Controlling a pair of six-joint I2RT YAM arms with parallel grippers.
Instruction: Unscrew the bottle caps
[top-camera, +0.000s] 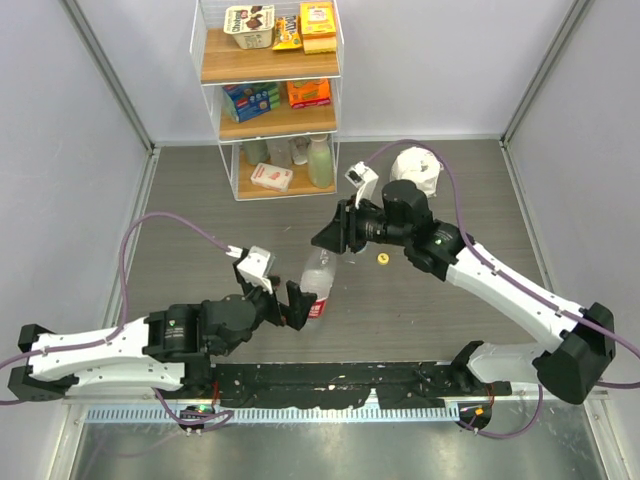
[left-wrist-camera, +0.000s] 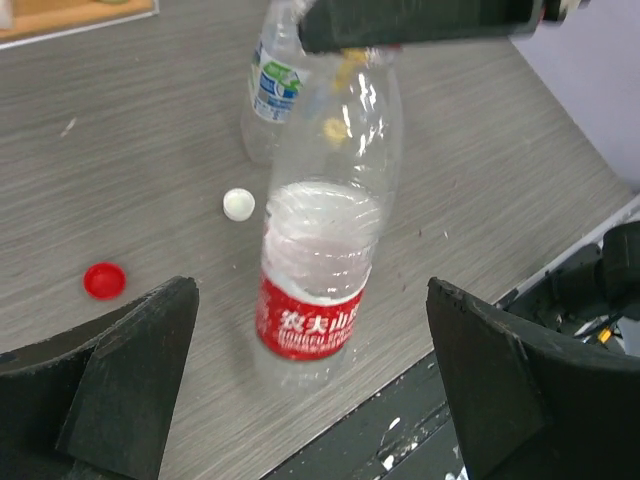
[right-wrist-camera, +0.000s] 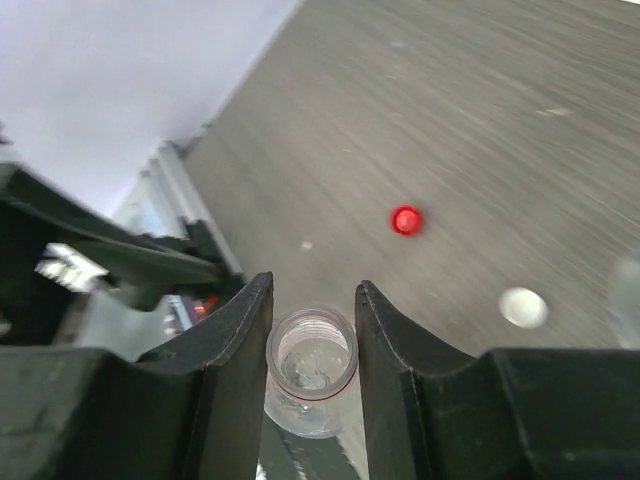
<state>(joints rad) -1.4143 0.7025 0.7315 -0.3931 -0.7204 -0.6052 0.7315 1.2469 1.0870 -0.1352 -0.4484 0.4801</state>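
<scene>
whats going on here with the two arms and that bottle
The right gripper is closed on the open neck of the red-label bottle, which is held tilted above the table. The left gripper sits open around its base, not touching. The red cap, the white cap and a yellow cap lie loose on the table. A blue-label bottle stands behind.

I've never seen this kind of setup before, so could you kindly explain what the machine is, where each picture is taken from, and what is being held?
These are two robot arms bolted to a table, each ending in a two-finger gripper. The overhead picture comes from a fixed camera above them; the other two come from cameras on the wrists. The right gripper is closed on the open neck of the red-label bottle, holding it tilted in the air. The left gripper is open, its fingers either side of the bottle without touching. A red cap and a white cap lie loose on the table, and a blue-label bottle stands behind.
</scene>
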